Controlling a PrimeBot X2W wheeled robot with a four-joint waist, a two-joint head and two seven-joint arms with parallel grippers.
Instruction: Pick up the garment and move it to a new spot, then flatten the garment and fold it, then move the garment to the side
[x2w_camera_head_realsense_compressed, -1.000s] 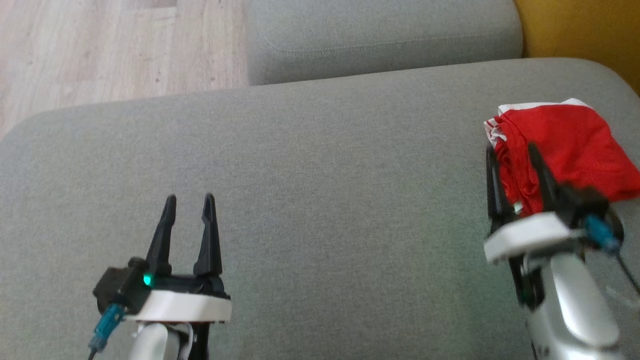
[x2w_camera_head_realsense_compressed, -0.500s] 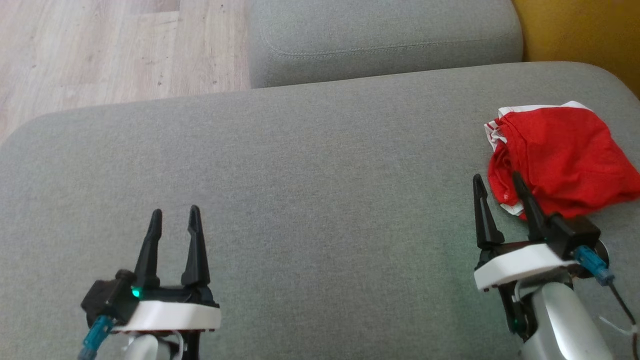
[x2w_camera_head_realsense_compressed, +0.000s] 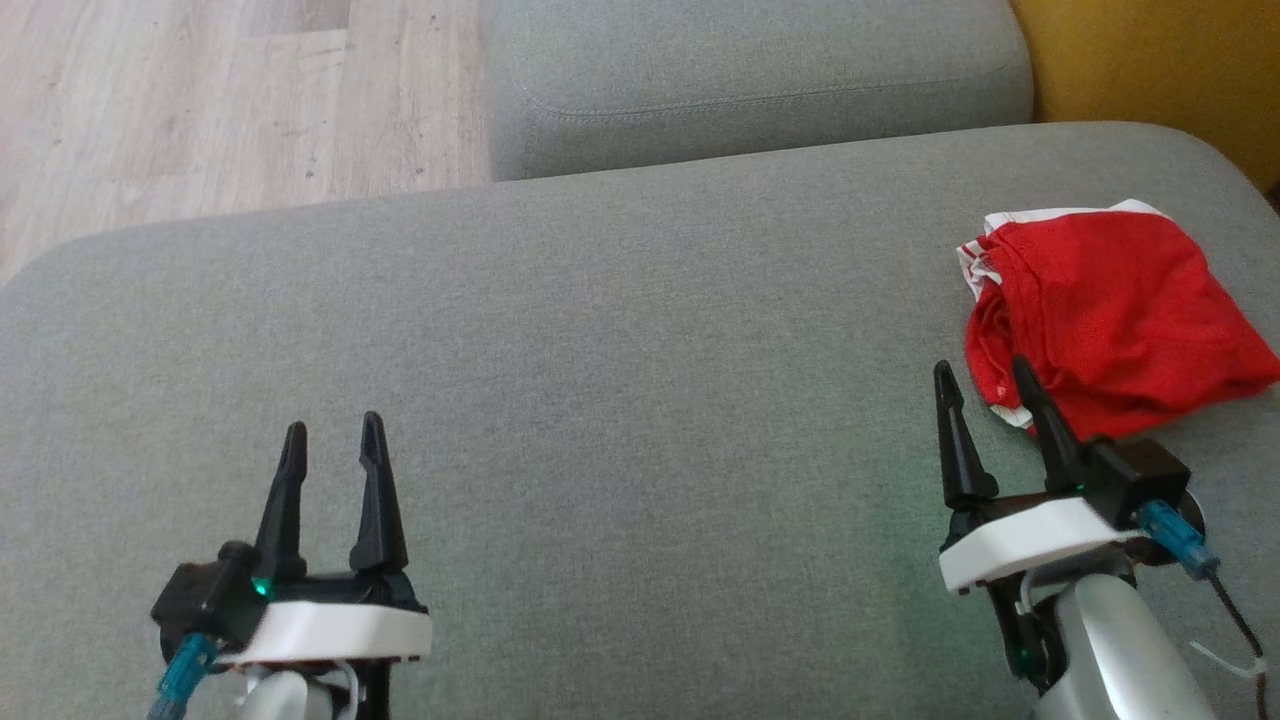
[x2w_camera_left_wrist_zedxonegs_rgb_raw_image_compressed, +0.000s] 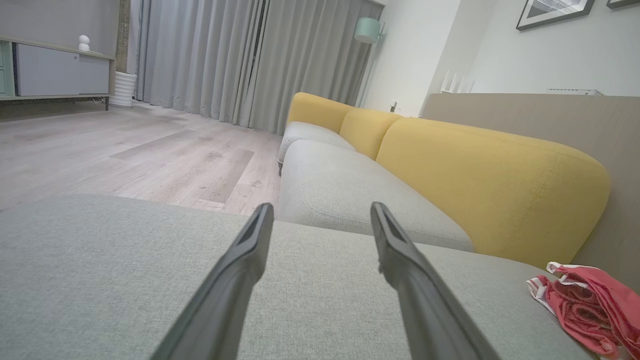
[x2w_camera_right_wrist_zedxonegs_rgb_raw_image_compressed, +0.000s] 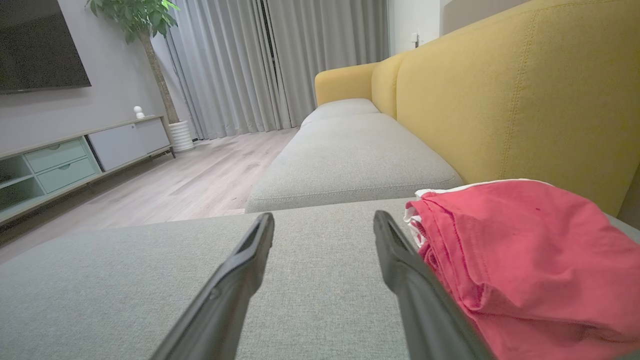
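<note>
A red garment (x2w_camera_head_realsense_compressed: 1110, 310) with a white striped trim lies folded in a bundle at the right end of the grey sofa seat (x2w_camera_head_realsense_compressed: 620, 350). It also shows in the right wrist view as a pink-red pile (x2w_camera_right_wrist_zedxonegs_rgb_raw_image_compressed: 525, 260) and small at the lower right of the left wrist view (x2w_camera_left_wrist_zedxonegs_rgb_raw_image_compressed: 585, 305). My right gripper (x2w_camera_head_realsense_compressed: 985, 375) stands open just in front of the garment's near left corner, holding nothing. My left gripper (x2w_camera_head_realsense_compressed: 332, 432) is open over bare cushion at the lower left, far from the garment.
A second grey seat cushion (x2w_camera_head_realsense_compressed: 750, 80) lies beyond the first one. The yellow sofa back (x2w_camera_head_realsense_compressed: 1150, 70) rises on the right, close behind the garment. Pale wood floor (x2w_camera_head_realsense_compressed: 220, 100) lies past the seat's far left edge.
My right gripper has drawn back off the garment, which stays on the seat. My left gripper has also pulled back toward me a little.
</note>
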